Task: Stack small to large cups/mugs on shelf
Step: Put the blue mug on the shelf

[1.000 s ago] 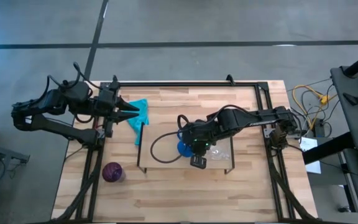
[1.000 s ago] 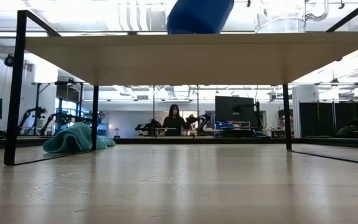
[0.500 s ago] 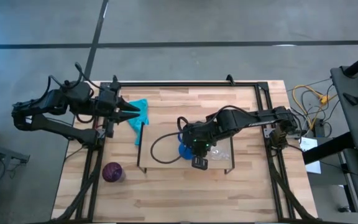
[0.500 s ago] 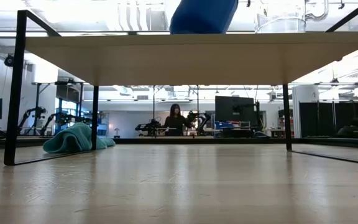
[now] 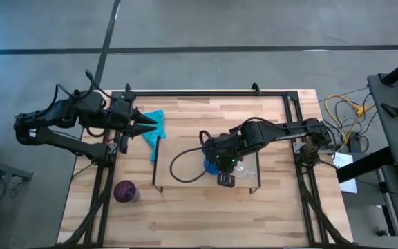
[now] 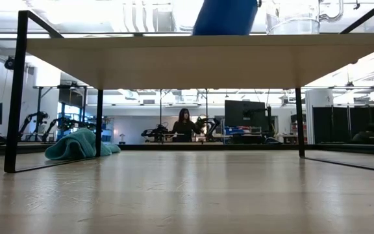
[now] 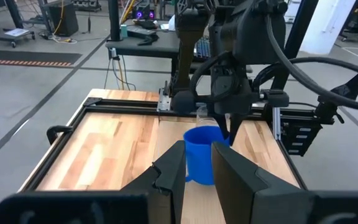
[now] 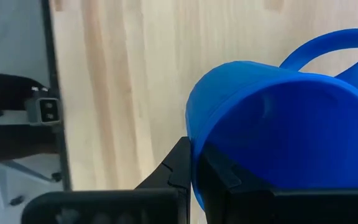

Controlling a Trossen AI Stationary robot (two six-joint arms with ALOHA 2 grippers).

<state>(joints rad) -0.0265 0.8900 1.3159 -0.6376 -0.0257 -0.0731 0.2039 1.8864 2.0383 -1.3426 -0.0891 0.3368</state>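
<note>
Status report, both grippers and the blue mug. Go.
Right gripper shut on blue mug rim, over shelf. Left gripper idle by teal cloth. Nothing blocking.

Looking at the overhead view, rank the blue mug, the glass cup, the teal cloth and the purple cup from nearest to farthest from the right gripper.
1. Blue mug, gripped by the right gripper on the shelf.
2. Glass cup, on the shelf just beside it, toward the right arm's base.
3. Teal cloth, by the left gripper.
4. Purple cup, at the table's near-left edge.

Even, bright overhead light; ceiling glare in the low view, soft shadows.
</note>
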